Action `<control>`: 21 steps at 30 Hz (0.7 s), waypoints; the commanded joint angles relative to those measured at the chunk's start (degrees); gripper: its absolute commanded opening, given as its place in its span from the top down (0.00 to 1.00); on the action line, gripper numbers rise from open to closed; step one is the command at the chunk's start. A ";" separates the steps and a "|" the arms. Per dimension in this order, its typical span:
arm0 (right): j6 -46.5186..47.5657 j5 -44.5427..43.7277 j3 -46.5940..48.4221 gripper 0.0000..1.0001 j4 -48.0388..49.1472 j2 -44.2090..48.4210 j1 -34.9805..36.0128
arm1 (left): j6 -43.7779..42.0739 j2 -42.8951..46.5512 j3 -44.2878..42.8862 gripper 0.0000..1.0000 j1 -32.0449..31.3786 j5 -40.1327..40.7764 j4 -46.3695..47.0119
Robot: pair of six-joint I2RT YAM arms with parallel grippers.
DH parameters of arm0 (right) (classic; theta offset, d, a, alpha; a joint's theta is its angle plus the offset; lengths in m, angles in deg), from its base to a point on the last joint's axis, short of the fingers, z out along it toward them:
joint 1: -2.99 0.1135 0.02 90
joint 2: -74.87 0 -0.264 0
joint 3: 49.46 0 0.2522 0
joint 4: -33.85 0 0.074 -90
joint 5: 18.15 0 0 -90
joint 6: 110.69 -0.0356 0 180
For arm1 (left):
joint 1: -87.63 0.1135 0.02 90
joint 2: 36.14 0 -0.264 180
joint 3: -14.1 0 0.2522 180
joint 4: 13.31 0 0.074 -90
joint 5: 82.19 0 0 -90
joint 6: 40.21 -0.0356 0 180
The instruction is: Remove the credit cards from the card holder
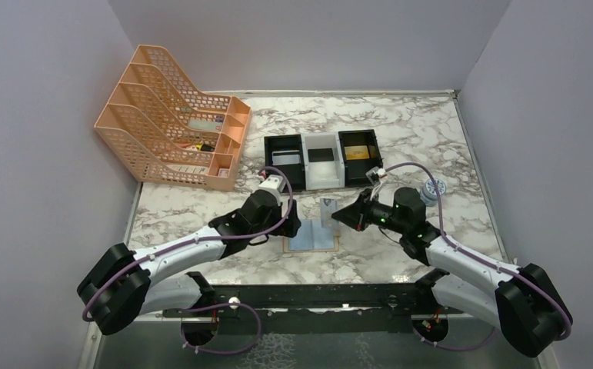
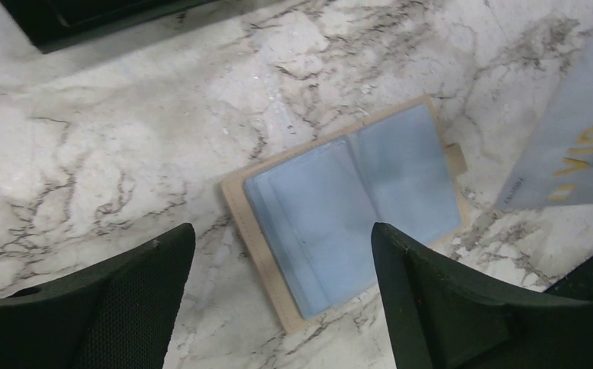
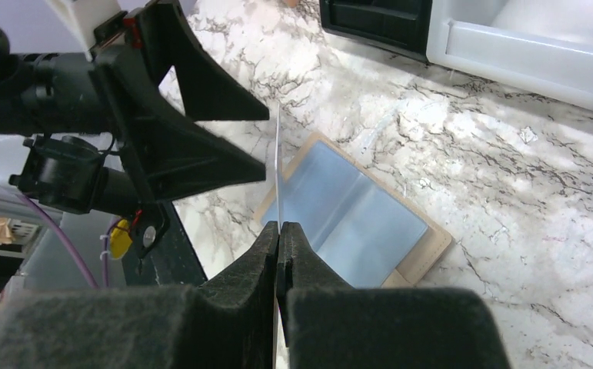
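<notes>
A single grey credit card [image 2: 578,146] with gold lettering that appears to read "VIP" is held nearly flat, clamped in the closed jaws of the right gripper [image 3: 278,231]. At its 6 o'clock in the overhead view, the one tan card holder [image 1: 312,237] lies flat and open on the marble table [image 1: 401,131], both grey-blue inner faces up. The left gripper [image 2: 279,238] hangs over the card holder with its jaws wide apart and gripping nothing; three trays sit at the card holder's 12 o'clock, a white tray [image 1: 324,178] between two black trays [image 1: 296,178].
</notes>
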 commanded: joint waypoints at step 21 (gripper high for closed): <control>36.71 -26.52 6.21 0.99 3.68 1.65 17.94 | 0.90 19.37 -12.86 0.01 18.20 6.95 -25.97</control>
